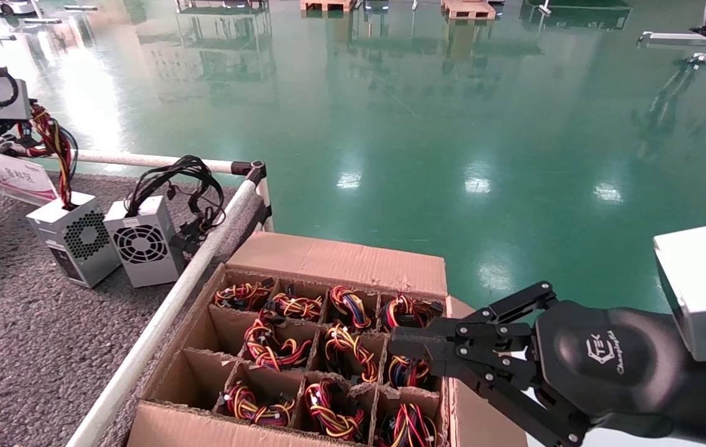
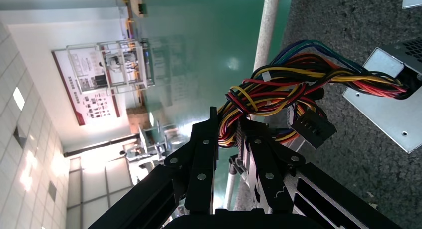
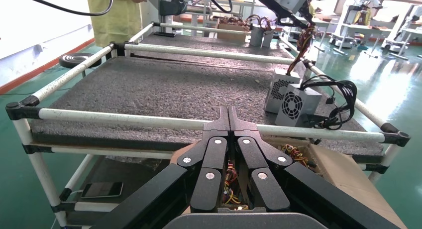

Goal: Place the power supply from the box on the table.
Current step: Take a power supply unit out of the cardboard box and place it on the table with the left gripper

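Observation:
The power supply (image 1: 73, 239), silver-grey with a honeycomb vent, stands slightly tilted on the grey table (image 1: 17, 347). Its red, yellow and black wires (image 1: 58, 155) rise to my left gripper (image 1: 14, 146) at the far left. In the left wrist view that gripper (image 2: 228, 120) is shut on the wire bundle (image 2: 278, 84), with the power supply (image 2: 393, 109) to the right of it. The brown box (image 1: 340, 261) beside the table holds several more wire bundles in its cells. My right gripper (image 1: 402, 347) hangs shut and empty over the box's right side, and it also shows in the right wrist view (image 3: 229, 114).
A whiter unit with black cables (image 1: 141, 242) stands right beside the power supply. A white tube rail (image 1: 160, 323) separates table and box. A white and pink card (image 1: 17, 177) leans at the table's far left. Green floor (image 1: 452, 124) lies beyond.

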You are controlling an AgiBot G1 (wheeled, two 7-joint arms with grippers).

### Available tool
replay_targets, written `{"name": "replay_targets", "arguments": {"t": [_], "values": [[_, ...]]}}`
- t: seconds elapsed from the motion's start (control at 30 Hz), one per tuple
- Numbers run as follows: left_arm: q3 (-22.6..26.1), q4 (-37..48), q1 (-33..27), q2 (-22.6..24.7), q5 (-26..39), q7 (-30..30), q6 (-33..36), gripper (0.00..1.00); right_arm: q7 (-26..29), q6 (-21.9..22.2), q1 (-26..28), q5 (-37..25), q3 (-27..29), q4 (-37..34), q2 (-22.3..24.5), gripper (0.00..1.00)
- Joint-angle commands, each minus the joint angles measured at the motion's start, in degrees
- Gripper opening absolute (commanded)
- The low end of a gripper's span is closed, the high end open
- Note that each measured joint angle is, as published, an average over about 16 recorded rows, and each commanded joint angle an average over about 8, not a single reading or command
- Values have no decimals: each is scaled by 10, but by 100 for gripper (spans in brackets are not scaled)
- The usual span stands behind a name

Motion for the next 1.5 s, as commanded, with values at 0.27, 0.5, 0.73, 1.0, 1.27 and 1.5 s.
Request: {"name": "replay_targets", "arguments": {"t": [0.27,0.5,0.73,1.0,1.27,1.5], "values": [[0,8,-3,-2,-1,-2,15,100,0,0,0,0,0,0,0,0],[1,16,-5,-3,-1,-5,28,100,0,0,0,0,0,0,0,0],[2,22,-6,-3,1,-8,39,100,0,0,0,0,0,0,0,0],[5,27,-7,-2,4,-11,54,100,0,0,0,0,0,0,0,0],[9,33,-9,0,9,-13,73,100,0,0,0,0,0,0,0,0],[11,35,-10,1,13,-14,85,100,0,0,0,0,0,0,0,0]]}}
